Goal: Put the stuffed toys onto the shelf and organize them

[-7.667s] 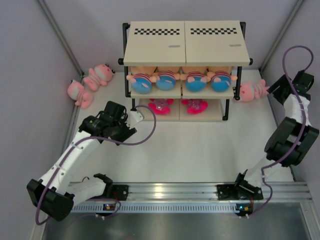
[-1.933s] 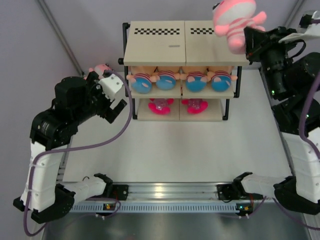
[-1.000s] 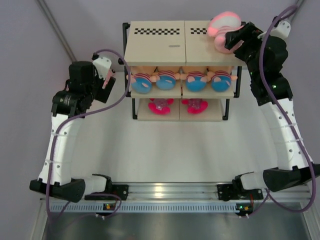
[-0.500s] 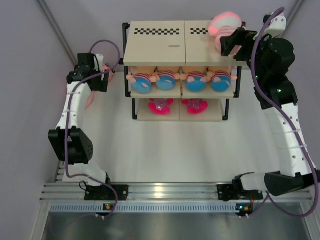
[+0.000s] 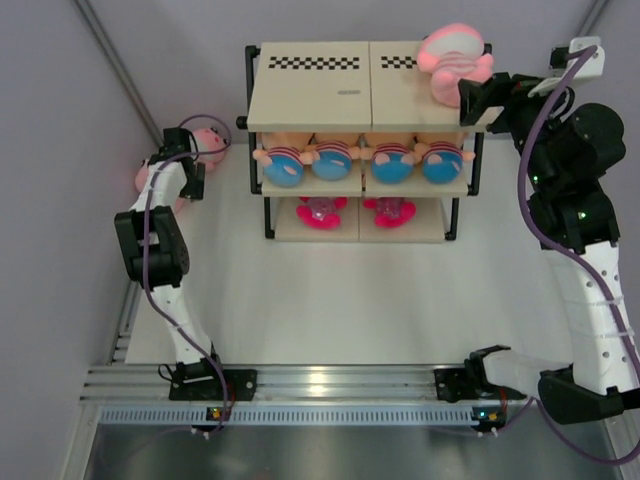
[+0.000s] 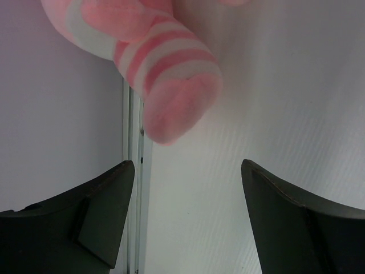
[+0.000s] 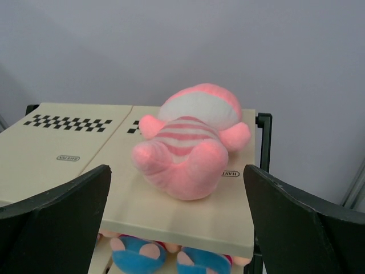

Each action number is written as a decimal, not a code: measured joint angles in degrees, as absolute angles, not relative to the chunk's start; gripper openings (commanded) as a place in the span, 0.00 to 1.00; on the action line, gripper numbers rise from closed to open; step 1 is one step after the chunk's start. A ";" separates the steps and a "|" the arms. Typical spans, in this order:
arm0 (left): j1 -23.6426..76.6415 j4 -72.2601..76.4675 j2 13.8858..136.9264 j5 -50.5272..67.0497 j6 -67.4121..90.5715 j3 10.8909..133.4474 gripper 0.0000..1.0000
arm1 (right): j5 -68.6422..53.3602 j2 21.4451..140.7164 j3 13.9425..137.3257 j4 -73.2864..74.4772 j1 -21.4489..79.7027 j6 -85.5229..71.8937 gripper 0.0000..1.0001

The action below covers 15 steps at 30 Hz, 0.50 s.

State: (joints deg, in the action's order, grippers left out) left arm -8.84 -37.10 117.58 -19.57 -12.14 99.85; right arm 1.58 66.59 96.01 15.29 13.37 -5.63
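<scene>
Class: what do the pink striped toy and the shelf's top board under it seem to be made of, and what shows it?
Pink striped stuffed toy: soft plush fabric, matte and fuzzy; rounded, padded-looking limbs.
Beige top board: likely laminated wood or plastic, smooth; flat face, crisp edges, printed checks.

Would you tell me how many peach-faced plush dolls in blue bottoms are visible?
4, in a row on the middle tier of the black-posted beige shelf: leftmost, second, third, rightmost. Others may hide under the top board.
</scene>
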 measured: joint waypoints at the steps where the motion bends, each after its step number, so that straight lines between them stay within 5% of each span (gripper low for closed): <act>1: -9.02 -36.36 118.37 -20.18 -12.34 99.90 0.82 | 1.58 66.48 96.01 15.31 13.37 -5.43 0.99; 11: -10.48 -33.08 128.07 -20.58 -13.21 107.81 0.77 | 2.11 65.93 93.03 16.32 13.37 -3.95 1.00; 14: -10.70 -31.40 129.38 -20.84 -14.17 108.47 0.57 | 2.26 65.60 92.29 16.62 13.37 -3.62 0.99; 15: -10.72 -31.03 129.67 -21.08 -14.81 108.66 0.30 | 2.28 65.60 92.29 16.86 13.37 -3.55 0.99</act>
